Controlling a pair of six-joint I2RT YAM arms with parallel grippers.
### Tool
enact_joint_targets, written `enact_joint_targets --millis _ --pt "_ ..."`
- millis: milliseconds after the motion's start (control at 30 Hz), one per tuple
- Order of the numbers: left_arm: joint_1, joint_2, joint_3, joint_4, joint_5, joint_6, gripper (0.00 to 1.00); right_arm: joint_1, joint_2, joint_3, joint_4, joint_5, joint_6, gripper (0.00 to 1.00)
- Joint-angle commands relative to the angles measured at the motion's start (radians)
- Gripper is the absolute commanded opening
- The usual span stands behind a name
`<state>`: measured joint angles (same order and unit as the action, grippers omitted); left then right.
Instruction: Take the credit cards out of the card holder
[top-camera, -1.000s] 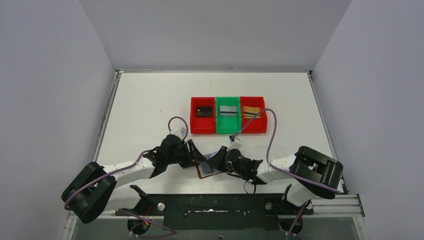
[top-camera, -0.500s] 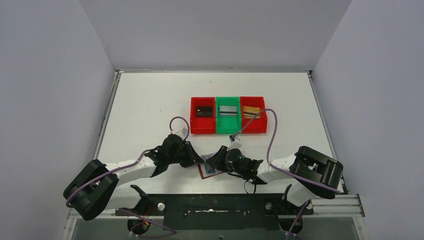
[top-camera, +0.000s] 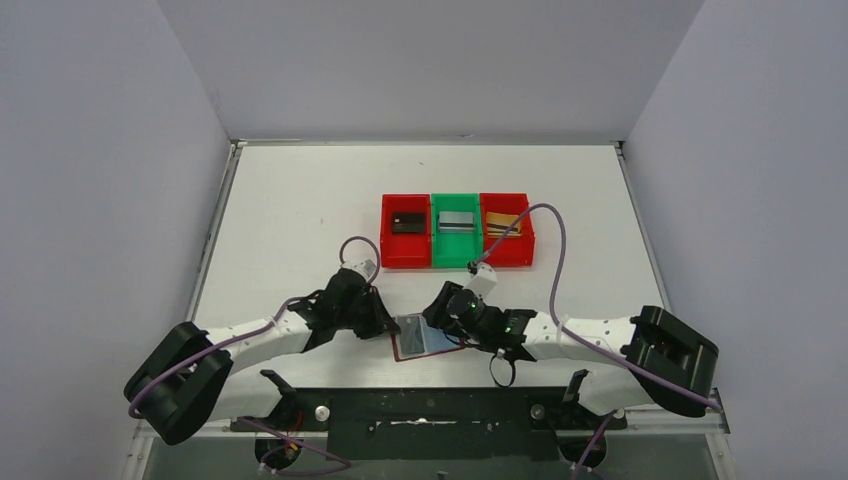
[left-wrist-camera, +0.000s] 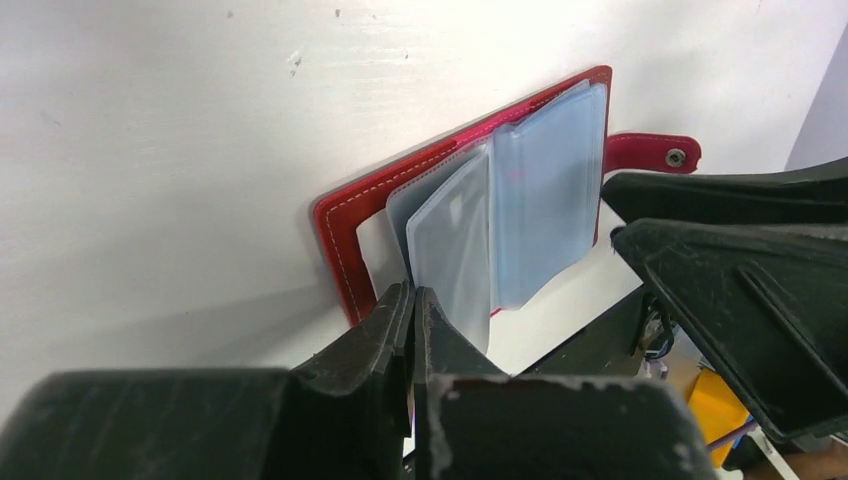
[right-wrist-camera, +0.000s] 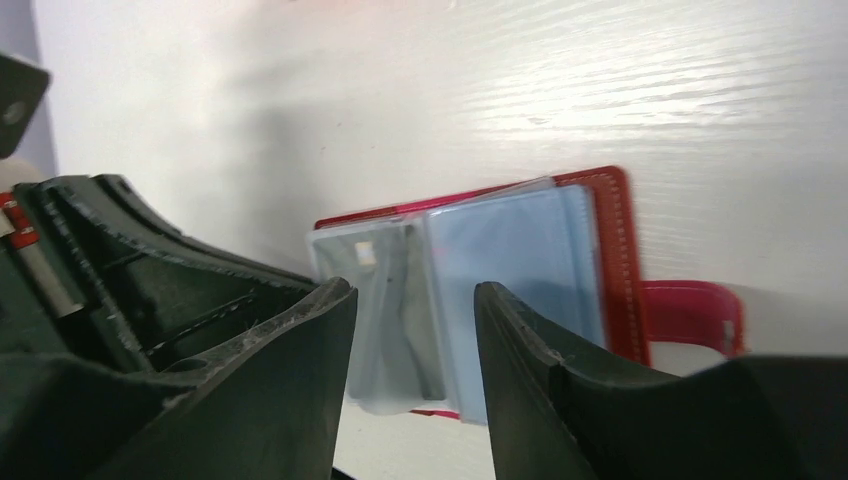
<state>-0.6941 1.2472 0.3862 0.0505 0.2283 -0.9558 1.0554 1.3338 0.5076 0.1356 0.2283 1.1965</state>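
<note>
The dark red card holder (top-camera: 428, 340) lies open near the table's front edge, its clear sleeves fanned out (left-wrist-camera: 545, 190). My left gripper (left-wrist-camera: 412, 293) is shut, its tips pinching the near edge of a raised sleeve at the holder's left side (top-camera: 393, 327). One sleeve holds a silver-grey card with a chip (right-wrist-camera: 385, 300). My right gripper (right-wrist-camera: 415, 295) is open just above the sleeves with nothing between its fingers, at the holder's upper right in the top view (top-camera: 438, 312). The red clasp tab (left-wrist-camera: 650, 152) sticks out on the right.
Three bins stand side by side at mid-table: a red bin (top-camera: 388, 245) with a black card (top-camera: 406, 222), a green bin (top-camera: 456, 258) with a silver card (top-camera: 458, 221), and a red bin (top-camera: 527, 240) with gold-tan cards (top-camera: 500, 222). The table's front edge is just in front of the holder.
My left gripper has shut on the sleeve's edge. My right gripper has opened and lifted back off the holder, its arm swinging right, so more of the holder shows.
</note>
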Motion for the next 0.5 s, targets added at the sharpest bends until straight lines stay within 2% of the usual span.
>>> enact_joint_targets --millis 0,67,167,300,467 --pt "0.005 -0.016 0.088 -0.068 -0.011 0.073 0.00 0.007 0.002 0.093 -0.312 0.170 -0.015 0.49" --pt "0.005 0.002 0.112 -0.081 0.004 0.090 0.02 0.006 0.028 0.107 -0.336 0.166 -0.029 0.51" --pt "0.004 0.031 0.148 -0.088 0.034 0.110 0.16 0.006 0.067 0.116 -0.337 0.145 -0.033 0.51" --pt "0.002 0.045 0.191 -0.106 0.055 0.115 0.28 0.014 0.112 0.123 -0.326 0.123 -0.011 0.50" --pt "-0.009 0.029 0.215 -0.077 0.102 0.107 0.36 0.028 0.121 0.103 -0.285 0.102 0.025 0.49"
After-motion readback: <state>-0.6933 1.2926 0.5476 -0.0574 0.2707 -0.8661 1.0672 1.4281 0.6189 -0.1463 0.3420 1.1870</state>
